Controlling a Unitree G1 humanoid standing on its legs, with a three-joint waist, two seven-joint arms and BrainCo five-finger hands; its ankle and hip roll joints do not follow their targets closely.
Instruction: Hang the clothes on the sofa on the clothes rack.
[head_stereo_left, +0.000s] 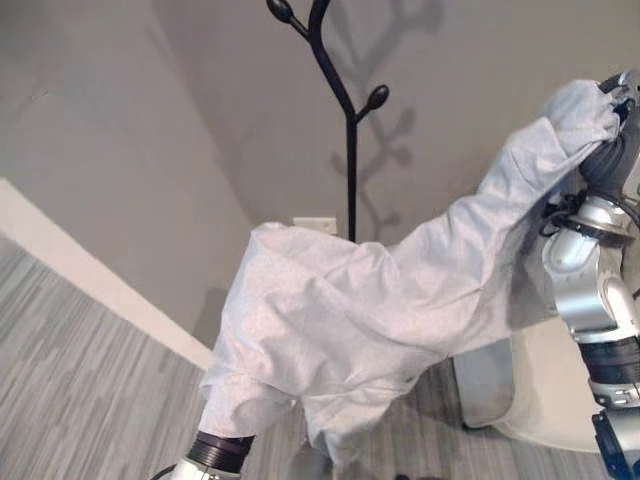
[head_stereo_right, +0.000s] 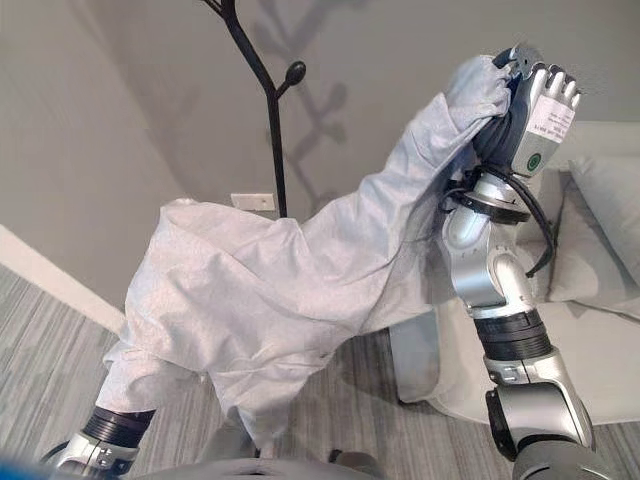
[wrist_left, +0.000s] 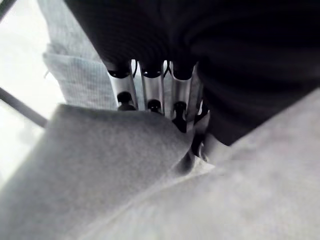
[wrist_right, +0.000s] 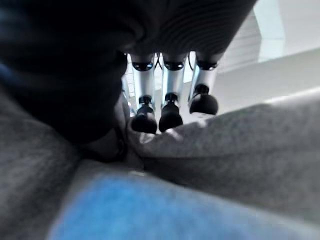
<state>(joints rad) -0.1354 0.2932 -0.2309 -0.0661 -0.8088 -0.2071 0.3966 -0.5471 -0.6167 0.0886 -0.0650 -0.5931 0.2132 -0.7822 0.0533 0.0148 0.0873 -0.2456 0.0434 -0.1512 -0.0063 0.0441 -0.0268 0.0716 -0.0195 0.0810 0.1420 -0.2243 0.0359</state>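
Grey walls meet striped carpet behind a pale grey garment (head_stereo_right: 290, 290) held in the air, stretched slantwise from low on the left to high on the right. Right hand (head_stereo_right: 535, 115) grips its raised end with curled fingers (wrist_right: 170, 112); left hand (wrist_left: 155, 95) pinches the lower bunched part. Behind it stands the black clothes rack (head_stereo_left: 350, 130); a white sofa (head_stereo_right: 600, 300) sits at the right.
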